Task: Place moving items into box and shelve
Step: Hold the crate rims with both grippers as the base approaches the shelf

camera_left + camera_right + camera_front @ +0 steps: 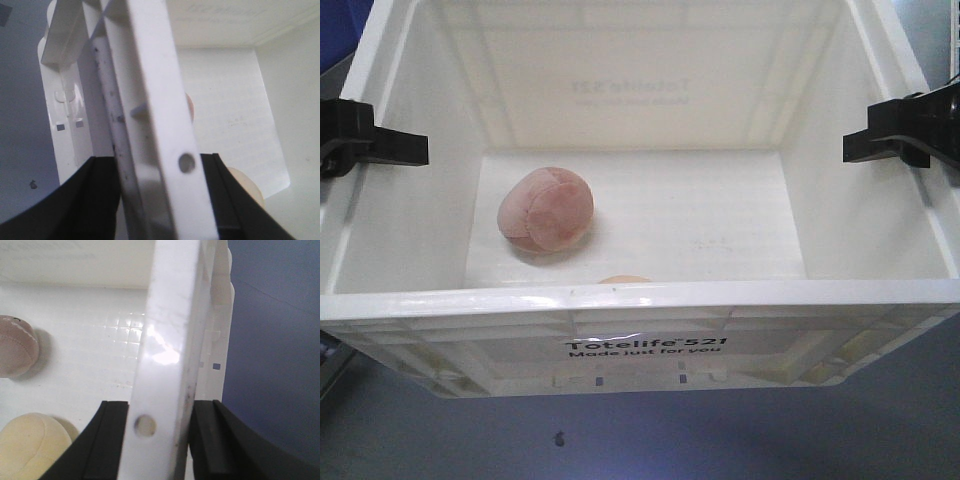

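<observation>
A large white plastic box [640, 296] with a smooth, glossy inside and a ribbed rim sits open side up. Its long axis runs from 9 to 3 o'clock, and its black-printed side faces 6 o'clock. On the box floor, toward 9 o'clock, lies a dusty pink ball [546, 210], soft, round and crossed by stitched seams. A smooth pale yellow ball [30, 446] rests near the front wall at 6 o'clock. The black left tool [395, 147] is clamped narrowly on the 9 o'clock rim, and the right tool [880, 143] is clamped on the 3 o'clock rim.
</observation>
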Motion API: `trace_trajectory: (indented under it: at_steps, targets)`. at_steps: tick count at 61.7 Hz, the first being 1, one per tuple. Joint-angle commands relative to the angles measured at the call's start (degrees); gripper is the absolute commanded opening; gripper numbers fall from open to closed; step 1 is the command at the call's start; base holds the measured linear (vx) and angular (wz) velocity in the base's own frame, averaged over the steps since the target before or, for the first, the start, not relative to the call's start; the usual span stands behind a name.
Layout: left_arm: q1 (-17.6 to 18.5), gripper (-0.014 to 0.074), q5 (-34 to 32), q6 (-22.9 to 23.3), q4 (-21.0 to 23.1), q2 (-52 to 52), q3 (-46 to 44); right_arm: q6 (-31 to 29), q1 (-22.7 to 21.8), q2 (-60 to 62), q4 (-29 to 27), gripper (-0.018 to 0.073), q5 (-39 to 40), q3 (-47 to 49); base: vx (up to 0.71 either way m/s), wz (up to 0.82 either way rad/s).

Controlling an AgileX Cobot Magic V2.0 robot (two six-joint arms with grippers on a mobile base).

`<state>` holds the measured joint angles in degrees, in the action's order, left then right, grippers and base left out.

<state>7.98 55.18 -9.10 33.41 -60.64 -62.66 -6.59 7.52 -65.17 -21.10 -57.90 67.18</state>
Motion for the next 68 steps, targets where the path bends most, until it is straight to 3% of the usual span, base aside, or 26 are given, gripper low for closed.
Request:
trace_trajectory:
  at_steps: [1, 68]
  targets:
    - [0.6, -0.0003, -4.9, -1.0, 10.4, 1.6, -2.6, -1.3, 0.4, 1.8, -7.8, -0.0006, 5.5, 2.8, 0.29, 0.44]
    - [0.6, -0.0003, -4.9, -1.0, 10.4, 1.6, -2.6, -1.3, 0.4, 1.8, -7.8, -0.0006, 5.5, 2.8, 0.23, 0.55]
